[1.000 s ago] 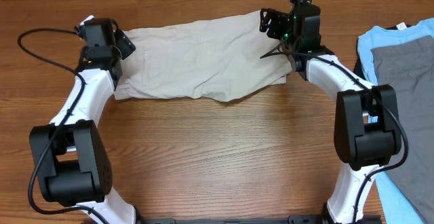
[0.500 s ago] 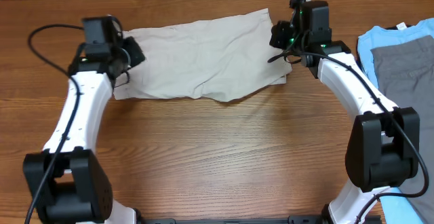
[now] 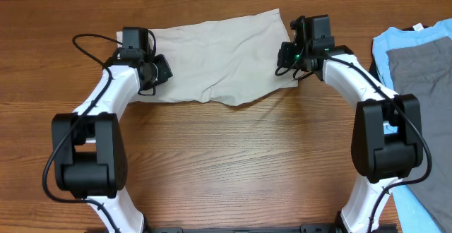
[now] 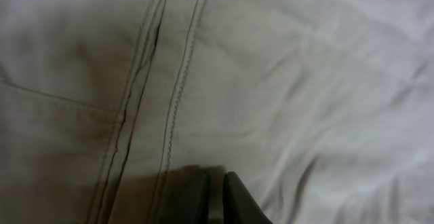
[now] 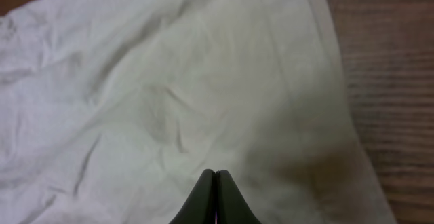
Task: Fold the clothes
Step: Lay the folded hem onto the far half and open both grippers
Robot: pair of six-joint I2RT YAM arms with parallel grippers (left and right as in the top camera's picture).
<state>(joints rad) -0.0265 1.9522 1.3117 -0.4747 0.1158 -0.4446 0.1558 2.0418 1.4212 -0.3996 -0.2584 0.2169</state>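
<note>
Overhead view, with both wrist views. The shorts (image 3: 219,60) lie spread flat across the upper middle of the frame on the wooden surface (image 3: 226,155), with the long axis running left to right.

The left gripper (image 3: 157,69) sits on the left end of the shorts, beside a stitched seam. Its fingers (image 4: 196,197) are drawn almost together, with no cloth pinched between them. The right gripper (image 3: 284,53) sits on the right end near the hem with its fingers pressed together. Whether cloth is caught between them cannot be told.

The step in hand appears to be pressing the cloth flat with shut fingers. To fold it well after that:
- Confirm that each pinch holds cloth before lifting.
- Raise both ends evenly, so the middle does not sag or twist.
- Carry the edge straight across and match hem to hem.
- Stay well apart from the blue T-shirt (image 3: 417,39) and the grey garment (image 3: 424,78) at the right edge.
</note>
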